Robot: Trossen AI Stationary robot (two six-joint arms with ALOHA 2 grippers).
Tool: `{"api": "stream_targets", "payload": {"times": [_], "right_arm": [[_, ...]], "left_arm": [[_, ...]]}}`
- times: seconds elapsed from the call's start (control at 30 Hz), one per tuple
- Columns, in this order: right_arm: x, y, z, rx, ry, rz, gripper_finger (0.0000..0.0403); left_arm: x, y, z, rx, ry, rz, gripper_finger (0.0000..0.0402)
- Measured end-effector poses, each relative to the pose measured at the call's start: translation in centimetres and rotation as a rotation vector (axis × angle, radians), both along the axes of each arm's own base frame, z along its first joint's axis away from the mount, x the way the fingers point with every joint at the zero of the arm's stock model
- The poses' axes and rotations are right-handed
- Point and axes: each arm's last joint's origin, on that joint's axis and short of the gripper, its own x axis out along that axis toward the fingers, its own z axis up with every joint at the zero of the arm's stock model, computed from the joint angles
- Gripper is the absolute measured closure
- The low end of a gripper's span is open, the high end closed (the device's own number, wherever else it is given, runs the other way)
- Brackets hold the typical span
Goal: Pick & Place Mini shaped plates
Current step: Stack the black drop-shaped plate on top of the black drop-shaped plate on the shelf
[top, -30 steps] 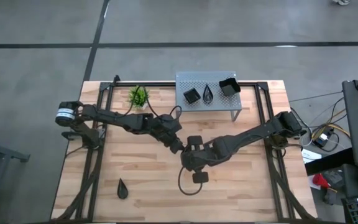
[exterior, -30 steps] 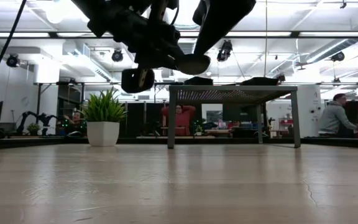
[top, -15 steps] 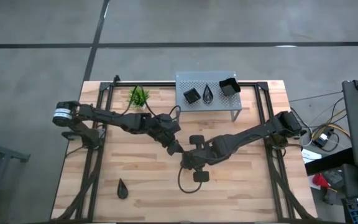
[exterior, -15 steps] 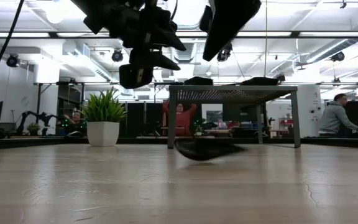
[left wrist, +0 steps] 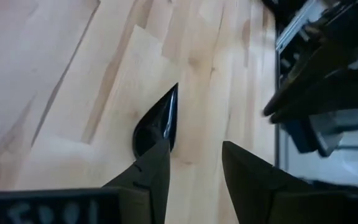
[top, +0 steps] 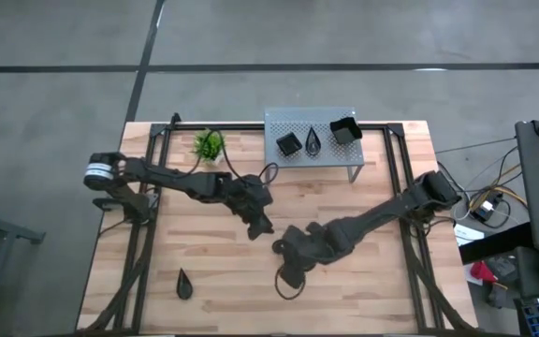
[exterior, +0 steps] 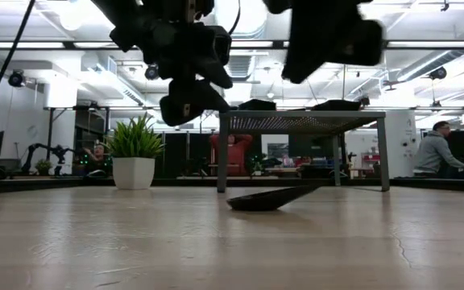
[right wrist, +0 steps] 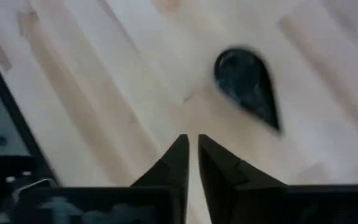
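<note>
A black teardrop mini shaped plate [exterior: 268, 197] lies tilted on the wooden table near its middle, one edge down. In the left wrist view this plate [left wrist: 157, 121] sits just past my left gripper [left wrist: 194, 149], which hangs open above it [top: 266, 229]. My right gripper [right wrist: 191, 140] hovers close by [top: 285, 256], shut and holding nothing. A teardrop plate [right wrist: 247, 87] shows ahead of it; which one, I cannot tell. Another teardrop plate [top: 184, 284] lies flat at the near left. Three more plates [top: 314, 140] rest on the grey perforated shelf [top: 279, 120].
A small green potted plant [top: 208, 143] stands on the table to the left of the shelf. Black frame rails [top: 152, 215] run along both table sides. People sit in the room beyond the table's far edge [exterior: 433, 149].
My left gripper has let go of the teardrop plate that it held up in the air. The plate has fallen to the table and now lies tilted there. My right gripper has shifted a little toward the table's near edge.
</note>
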Motion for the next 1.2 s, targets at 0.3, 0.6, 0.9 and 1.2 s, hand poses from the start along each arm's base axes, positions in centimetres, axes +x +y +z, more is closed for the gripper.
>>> {"api": "stream_targets", "payload": {"times": [0.3, 0.6, 0.9, 1.2], "right_arm": [[-1.6, 3.2, -0.9, 0.184, 0.007, -0.274, 0.0287], [-3.8, 7.0, -0.8, 0.195, -0.055, -0.314, 0.0253], [-6.2, 9.9, -0.9, 0.232, -0.077, -0.394, 0.0277], [-6.8, 10.7, -0.8, 0.238, -0.107, -0.426, 0.0286]], "left_arm": [[0.6, -0.2, -1.8, 0.113, -0.012, -0.134, 0.0264], [1.4, -0.8, -3.8, 0.374, -0.051, -0.243, 0.0264], [2.0, -3.3, -5.0, 0.545, -0.097, -0.311, 0.0267], [3.1, -3.4, -7.6, 0.531, -0.045, -0.287, 0.0267]]}}
